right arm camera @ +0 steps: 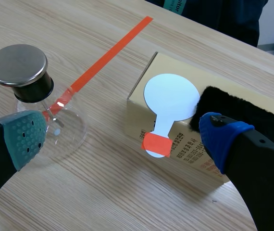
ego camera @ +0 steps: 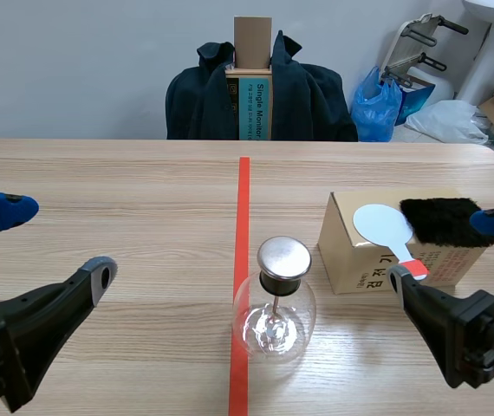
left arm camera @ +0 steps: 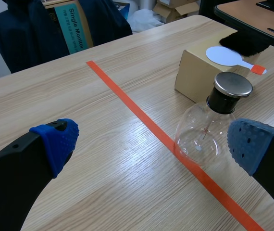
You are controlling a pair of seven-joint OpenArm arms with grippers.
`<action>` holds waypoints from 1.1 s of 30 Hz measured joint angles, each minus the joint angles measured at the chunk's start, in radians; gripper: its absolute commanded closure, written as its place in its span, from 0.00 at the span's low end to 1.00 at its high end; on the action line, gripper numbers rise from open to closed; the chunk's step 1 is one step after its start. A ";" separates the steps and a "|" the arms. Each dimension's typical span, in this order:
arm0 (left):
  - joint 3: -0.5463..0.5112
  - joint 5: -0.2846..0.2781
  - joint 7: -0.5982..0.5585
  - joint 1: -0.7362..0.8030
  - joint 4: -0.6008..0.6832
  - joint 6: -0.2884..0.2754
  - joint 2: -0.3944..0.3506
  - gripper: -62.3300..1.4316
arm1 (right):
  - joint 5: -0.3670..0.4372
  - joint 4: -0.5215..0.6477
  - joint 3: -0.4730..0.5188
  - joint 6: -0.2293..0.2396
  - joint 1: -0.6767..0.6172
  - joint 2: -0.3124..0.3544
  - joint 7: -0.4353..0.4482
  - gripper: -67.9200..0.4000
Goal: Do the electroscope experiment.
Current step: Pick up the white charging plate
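The electroscope (ego camera: pixel 275 303) (left arm camera: pixel 209 122) (right arm camera: pixel 33 96), a clear glass flask with a black neck and a round metal cap, stands on the wooden table beside the orange tape line. To its right a cardboard box (ego camera: pixel 360 256) (left arm camera: pixel 194 77) (right arm camera: pixel 175 144) carries a white round paddle (ego camera: pixel 384 227) (left arm camera: pixel 226 56) (right arm camera: pixel 168 98) with an orange handle tip, and a black fur pad (ego camera: pixel 442 221) (left arm camera: pixel 245 42) (right arm camera: pixel 238 115). My left gripper (ego camera: pixel 56 247) (left arm camera: pixel 151 144) hangs open to the flask's left. My right gripper (ego camera: pixel 451 251) (right arm camera: pixel 122 132) is open in front of the box, holding nothing.
A chair draped with a dark jacket (ego camera: pixel 260 95) and holding a box stands beyond the table's far edge. Bags and cartons (ego camera: pixel 455 108) lie on the floor at the back right. The orange tape line (ego camera: pixel 242 260) runs down the table's middle.
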 measured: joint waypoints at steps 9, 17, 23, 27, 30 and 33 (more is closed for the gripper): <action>0.000 0.000 -0.007 0.000 0.000 0.000 0.000 0.00 | 0.000 0.000 0.000 0.000 0.000 0.000 -0.022 0.00; 0.000 0.000 -0.007 0.000 0.000 0.000 0.000 0.00 | -0.014 0.000 0.000 0.000 0.000 0.000 -0.021 0.00; 0.000 0.000 -0.007 0.000 0.000 0.000 0.000 0.00 | -0.389 0.000 0.000 0.008 0.000 0.000 0.032 0.00; 0.000 0.000 -0.007 0.000 0.000 0.000 0.000 0.00 | -0.813 0.001 0.000 0.008 -0.013 0.000 0.054 0.00; 0.000 0.000 -0.007 0.000 0.000 0.000 0.000 0.00 | -1.117 0.001 0.000 -0.036 -0.046 0.000 0.048 0.00; 0.000 0.000 -0.007 0.000 0.000 0.000 0.000 0.00 | -1.239 -0.003 0.000 -0.092 -0.076 0.000 0.065 0.00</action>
